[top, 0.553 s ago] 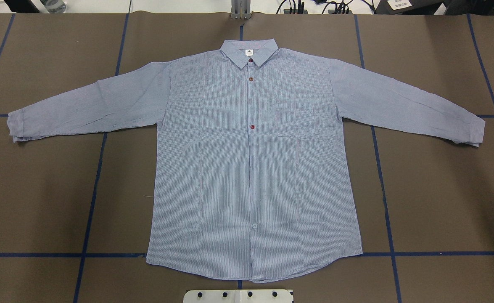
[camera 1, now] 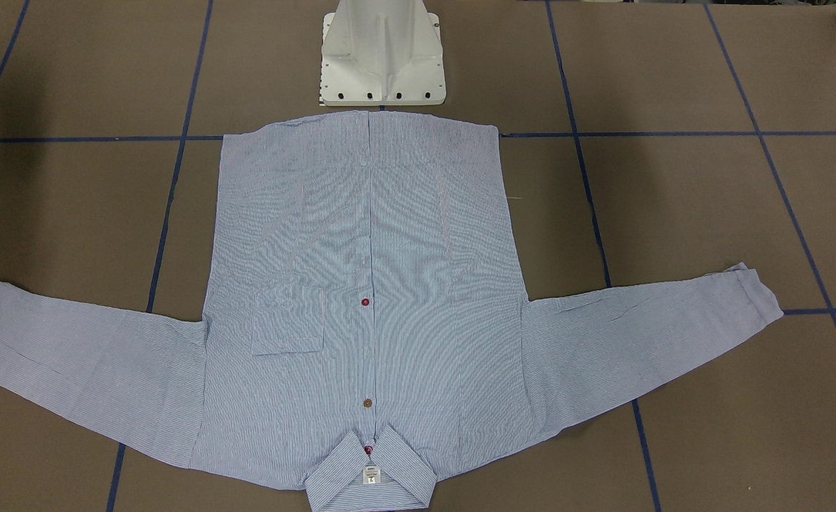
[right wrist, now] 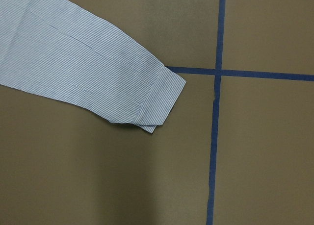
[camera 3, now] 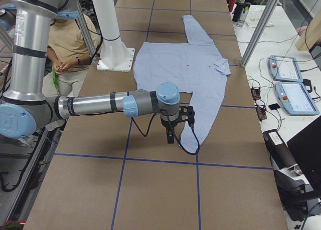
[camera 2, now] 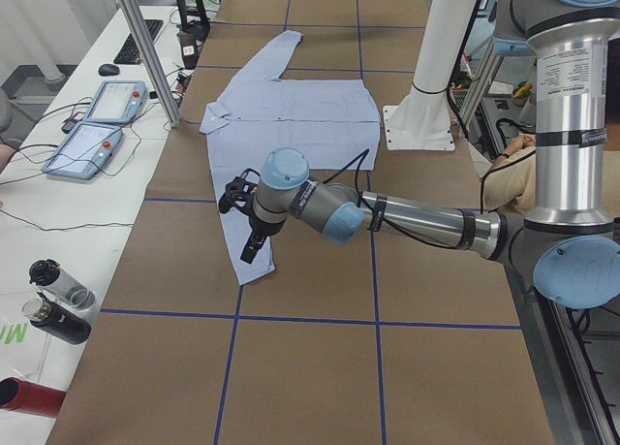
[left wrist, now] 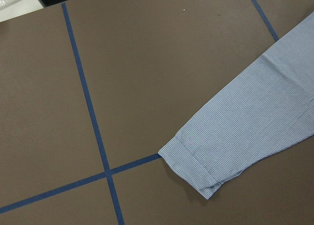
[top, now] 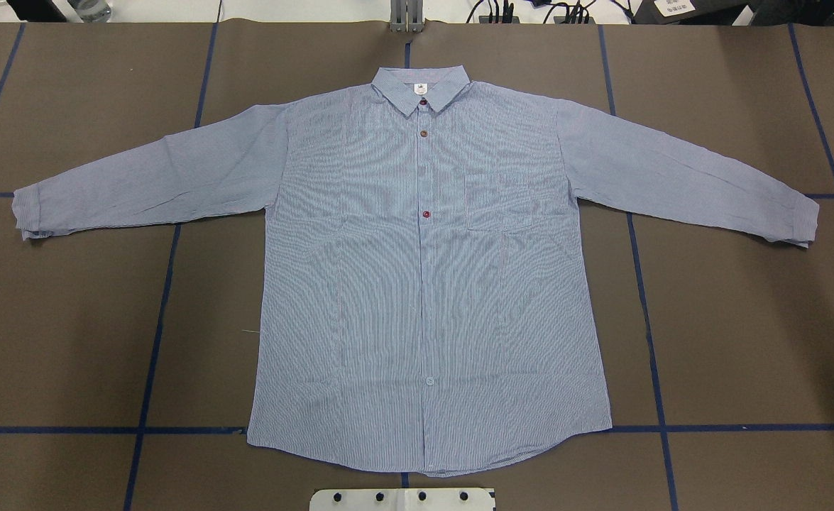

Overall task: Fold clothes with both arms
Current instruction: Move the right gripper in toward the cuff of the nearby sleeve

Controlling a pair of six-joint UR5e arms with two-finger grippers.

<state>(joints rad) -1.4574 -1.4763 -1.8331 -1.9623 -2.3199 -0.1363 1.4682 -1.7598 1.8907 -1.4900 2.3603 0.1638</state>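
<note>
There is one light blue, finely white-striped button-up shirt (top: 424, 284) on the table. It has two long sleeves, one collar (top: 422, 86), one chest pocket (top: 509, 202) and one small white neck label (top: 421, 89). Down its front I count two red buttons (top: 426, 213), one brown button (top: 424, 133) and one pale button (top: 429, 381). Two grey metal tubular arms work here, the left arm (camera 2: 417, 217) and the right arm (camera 3: 95, 104), sharing one white pedestal base (camera 1: 382, 50). On the side bench lie two blue-framed touchscreen tablets (camera 2: 85, 146) and two dark-capped bottles (camera 2: 63, 324). One person in a tan top (camera 3: 70, 42) stands behind the robot.
</note>
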